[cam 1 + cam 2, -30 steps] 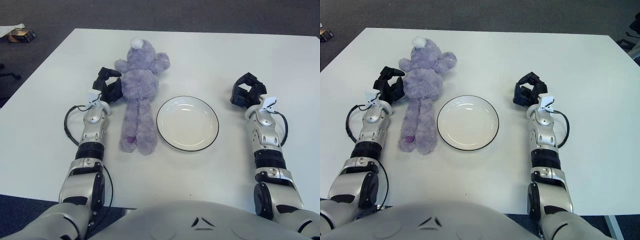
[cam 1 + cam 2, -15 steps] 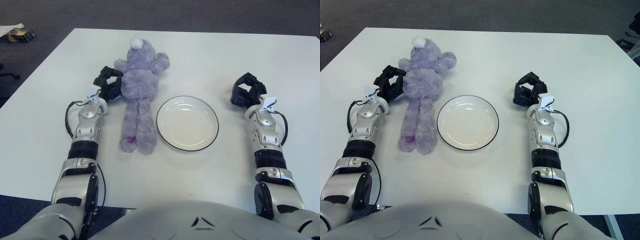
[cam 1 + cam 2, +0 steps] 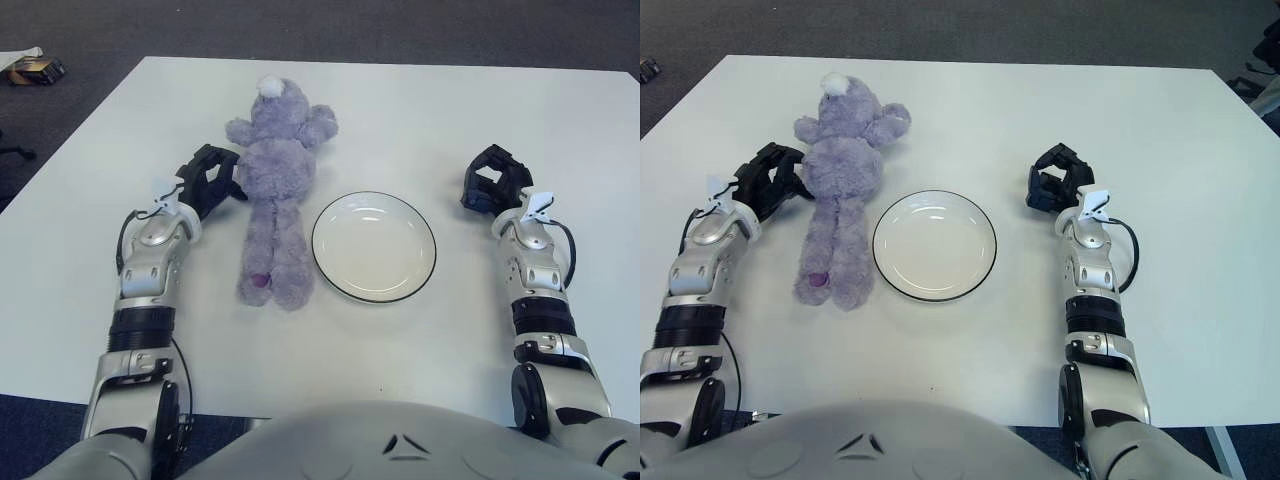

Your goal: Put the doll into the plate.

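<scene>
A purple plush doll (image 3: pixel 275 190) lies lengthwise on the white table (image 3: pixel 450 110), head away from me and legs toward me. A white plate (image 3: pixel 375 245) with a dark rim sits just to its right, empty. My left hand (image 3: pixel 205 180) rests on the table at the doll's left side, level with its body, fingers loosely spread and holding nothing; the fingertips are right at the plush. My right hand (image 3: pixel 492 185) is parked on the table to the right of the plate, fingers relaxed and empty.
The table's left edge runs well clear of my left arm. A small box (image 3: pixel 30 68) lies on the dark floor at the far left. Bare tabletop lies behind the plate and to the right.
My left hand and forearm have moved a little to the left, the hand still at the doll's side. The doll has not moved. The right arm has not moved.
</scene>
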Available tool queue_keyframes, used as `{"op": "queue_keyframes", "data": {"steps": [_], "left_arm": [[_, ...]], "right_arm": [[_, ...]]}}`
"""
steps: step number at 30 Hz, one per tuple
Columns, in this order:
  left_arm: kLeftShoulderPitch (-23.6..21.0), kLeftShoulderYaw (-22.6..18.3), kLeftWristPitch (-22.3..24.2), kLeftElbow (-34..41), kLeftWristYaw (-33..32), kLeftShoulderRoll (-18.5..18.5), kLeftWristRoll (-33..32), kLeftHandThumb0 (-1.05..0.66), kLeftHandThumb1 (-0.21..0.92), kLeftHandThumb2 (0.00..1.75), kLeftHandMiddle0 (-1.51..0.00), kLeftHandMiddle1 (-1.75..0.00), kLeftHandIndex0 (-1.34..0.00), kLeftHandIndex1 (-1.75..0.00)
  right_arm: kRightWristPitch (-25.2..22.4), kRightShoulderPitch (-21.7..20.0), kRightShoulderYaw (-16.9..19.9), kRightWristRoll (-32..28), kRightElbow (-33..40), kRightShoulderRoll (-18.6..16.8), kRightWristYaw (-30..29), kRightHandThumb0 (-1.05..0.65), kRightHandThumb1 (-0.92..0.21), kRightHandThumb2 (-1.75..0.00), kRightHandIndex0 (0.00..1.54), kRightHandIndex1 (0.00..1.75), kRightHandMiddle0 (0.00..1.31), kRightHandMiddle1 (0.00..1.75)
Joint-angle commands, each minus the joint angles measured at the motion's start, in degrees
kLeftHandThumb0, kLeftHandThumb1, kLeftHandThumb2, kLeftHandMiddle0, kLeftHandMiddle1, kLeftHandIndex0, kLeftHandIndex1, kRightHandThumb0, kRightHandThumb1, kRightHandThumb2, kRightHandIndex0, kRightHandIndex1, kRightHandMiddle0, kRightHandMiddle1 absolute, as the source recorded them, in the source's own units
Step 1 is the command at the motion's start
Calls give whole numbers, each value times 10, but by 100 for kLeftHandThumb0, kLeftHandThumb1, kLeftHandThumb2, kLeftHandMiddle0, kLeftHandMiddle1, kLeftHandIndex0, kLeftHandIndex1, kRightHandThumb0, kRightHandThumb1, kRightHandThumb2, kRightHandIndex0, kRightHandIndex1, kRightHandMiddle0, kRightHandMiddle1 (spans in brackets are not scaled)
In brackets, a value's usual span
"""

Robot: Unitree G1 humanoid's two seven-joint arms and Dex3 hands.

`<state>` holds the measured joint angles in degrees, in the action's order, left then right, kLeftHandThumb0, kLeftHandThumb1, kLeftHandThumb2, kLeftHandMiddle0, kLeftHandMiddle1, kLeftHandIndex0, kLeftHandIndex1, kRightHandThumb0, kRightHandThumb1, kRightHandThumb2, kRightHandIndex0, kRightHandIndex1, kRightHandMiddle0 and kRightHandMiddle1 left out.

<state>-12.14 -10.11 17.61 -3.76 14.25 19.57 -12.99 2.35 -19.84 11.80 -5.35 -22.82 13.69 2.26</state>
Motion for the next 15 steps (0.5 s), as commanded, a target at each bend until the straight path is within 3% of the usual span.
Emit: {"op": "queue_keyframes", "data": {"steps": [1, 8, 15], "left_arm": [[30, -2, 39, 16, 20, 13, -8, -36, 92, 52, -54, -165, -20, -175], [56, -26, 99, 74, 47, 25, -56, -36, 92, 52, -52, -169, -20, -175], [70, -41, 145, 141, 44, 32, -84, -36, 92, 52, -44, -174, -20, -175]], "right_arm": [[-41, 4, -2, -2, -9, 5, 7, -47, -35, -128, 106, 175, 59, 175], [-72, -6, -20, 12, 49, 8, 9, -45, -41, -120, 96, 175, 54, 175], [-78, -48, -42, 31, 37, 10, 9, -44, -45, -115, 92, 174, 51, 175]]}}
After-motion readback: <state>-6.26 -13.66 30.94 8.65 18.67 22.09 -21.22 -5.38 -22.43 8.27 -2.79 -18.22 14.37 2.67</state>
